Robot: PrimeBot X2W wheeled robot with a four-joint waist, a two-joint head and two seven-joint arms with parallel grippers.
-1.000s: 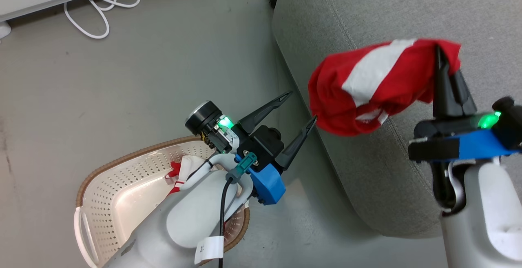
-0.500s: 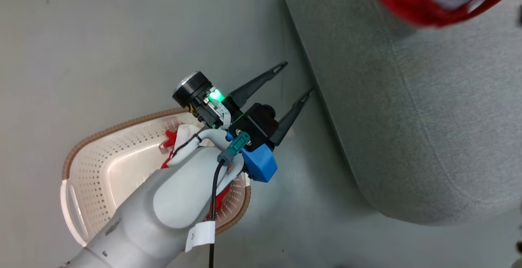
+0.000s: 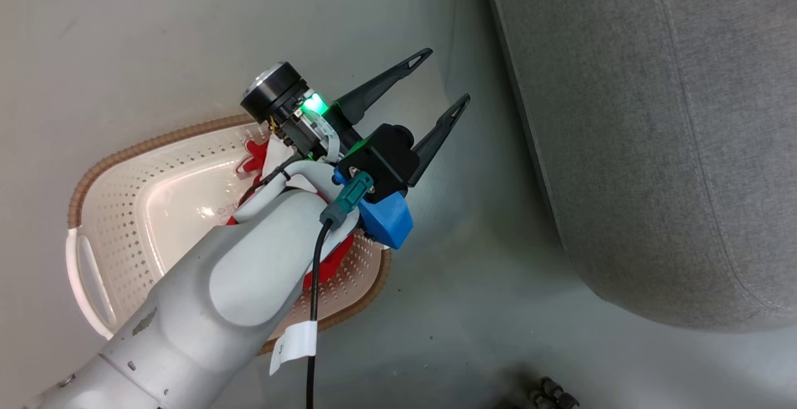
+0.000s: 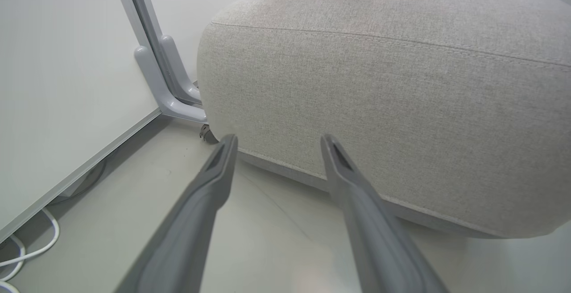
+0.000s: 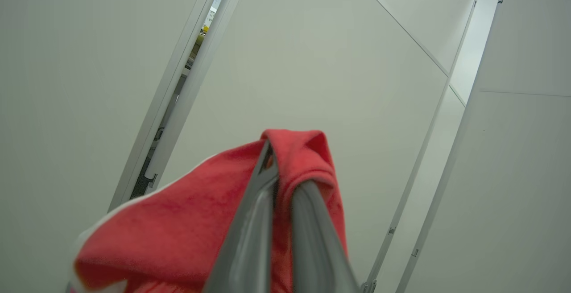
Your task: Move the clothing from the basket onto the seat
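Between the basket (image 3: pixel 124 210) and the seat (image 3: pixel 654 116), a strip of bare floor (image 3: pixel 485 259) lies open. The left claw (image 3: pixel 443 76) hangs above this strip, just past the brown rim of the basket. Its two fingers are spread wide with nothing between them. In the head view they point up and to the right, toward the rounded edge of the seat, but they are apart from it. The pale left forearm (image 3: pixel 249 284) crosses slantwise over the basket and hides part of its inside. A red garment (image 3: pixel 252 160) with white trim lies in the basket, partly under this forearm.

In the left wrist view, the released claw (image 4: pixel 277 139) faces the lower side of the seat (image 4: pixel 379 83), where a seam runs close to the floor (image 4: pixel 267 239). At the left of that view stands a white wall panel (image 4: pixel 53 83), and a white cable (image 4: pixel 57 233) lies on the floor under it.

The right claw (image 5: pixel 283 172) is raised toward white wall panels (image 5: pixel 357 83). It is clenched on a second garment (image 5: pixel 178 226), also red, whose fold lies over the fingertips and hangs to the left in that view. How near this garment is to the seat, I cannot tell.
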